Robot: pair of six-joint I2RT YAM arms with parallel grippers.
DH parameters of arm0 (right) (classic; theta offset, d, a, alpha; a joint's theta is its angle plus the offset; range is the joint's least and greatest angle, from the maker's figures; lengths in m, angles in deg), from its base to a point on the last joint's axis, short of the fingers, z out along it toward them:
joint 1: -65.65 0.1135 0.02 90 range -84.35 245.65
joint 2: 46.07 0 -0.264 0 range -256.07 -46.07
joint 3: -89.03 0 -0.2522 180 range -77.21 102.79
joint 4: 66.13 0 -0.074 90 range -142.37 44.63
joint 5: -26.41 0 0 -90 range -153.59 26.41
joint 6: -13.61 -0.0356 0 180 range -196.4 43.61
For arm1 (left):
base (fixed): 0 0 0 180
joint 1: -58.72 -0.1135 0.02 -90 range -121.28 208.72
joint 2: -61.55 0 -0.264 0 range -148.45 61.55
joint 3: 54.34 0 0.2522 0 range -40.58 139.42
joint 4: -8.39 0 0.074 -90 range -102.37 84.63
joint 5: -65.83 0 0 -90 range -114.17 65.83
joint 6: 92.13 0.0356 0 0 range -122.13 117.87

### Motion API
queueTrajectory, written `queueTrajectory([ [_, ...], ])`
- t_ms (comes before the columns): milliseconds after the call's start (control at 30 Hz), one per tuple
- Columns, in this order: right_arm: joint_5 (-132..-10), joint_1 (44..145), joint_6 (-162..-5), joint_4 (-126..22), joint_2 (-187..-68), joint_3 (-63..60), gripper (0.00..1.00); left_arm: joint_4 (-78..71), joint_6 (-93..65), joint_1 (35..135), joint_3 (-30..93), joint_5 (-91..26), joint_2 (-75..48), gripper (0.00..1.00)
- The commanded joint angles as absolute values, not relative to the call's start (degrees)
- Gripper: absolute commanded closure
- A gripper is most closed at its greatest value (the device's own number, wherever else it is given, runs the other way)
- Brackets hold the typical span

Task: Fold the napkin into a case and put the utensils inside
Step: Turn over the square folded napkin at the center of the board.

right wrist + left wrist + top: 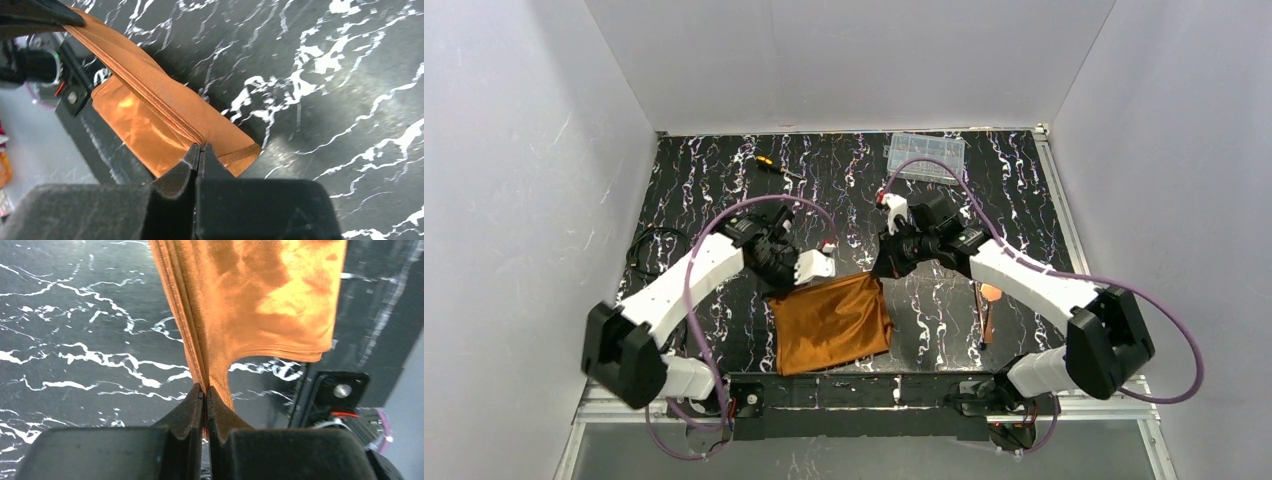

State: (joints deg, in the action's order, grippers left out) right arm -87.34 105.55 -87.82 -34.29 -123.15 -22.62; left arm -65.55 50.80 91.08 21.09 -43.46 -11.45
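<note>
The rust-orange napkin (829, 322) is folded in layers and hangs slanting from its far edge down to the table near the front rail. My left gripper (812, 268) is shut on the far left corner; the left wrist view shows its tips (205, 390) pinching the layered edge of the cloth (260, 295). My right gripper (885, 264) is shut on the far right corner, its tips (200, 147) closed on the layered edge (150, 115). The copper utensils (987, 315) lie on the table to the right of the napkin, under the right arm.
A clear plastic compartment box (925, 155) stands at the back right. A yellow-and-black screwdriver (771, 166) lies at the back left. Black cables (646, 248) lie at the left edge. The black front rail (864, 388) runs just below the napkin.
</note>
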Motion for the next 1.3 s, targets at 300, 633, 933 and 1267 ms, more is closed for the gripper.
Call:
queueTrajectory([
  [300,-91.1,97.8,-83.9,-40.4,-134.4,-11.7,0.99,-59.8,53.6,84.0,36.8,-39.0,-29.5,1.0],
  [633,-99.2,98.1,-86.3,-36.5,-122.2,-12.7,0.99,-72.9,52.1,85.8,41.1,-42.0,-14.4,1.0],
  [933,-104.4,100.6,-87.6,-24.8,-109.8,-11.6,0.99,-92.2,49.4,90.0,51.9,-48.3,-3.5,1.0],
  [1267,-101.4,106.1,-94.4,-21.0,-102.1,-13.7,0.99,-101.0,45.2,91.8,48.0,-52.3,0.9,1.0],
])
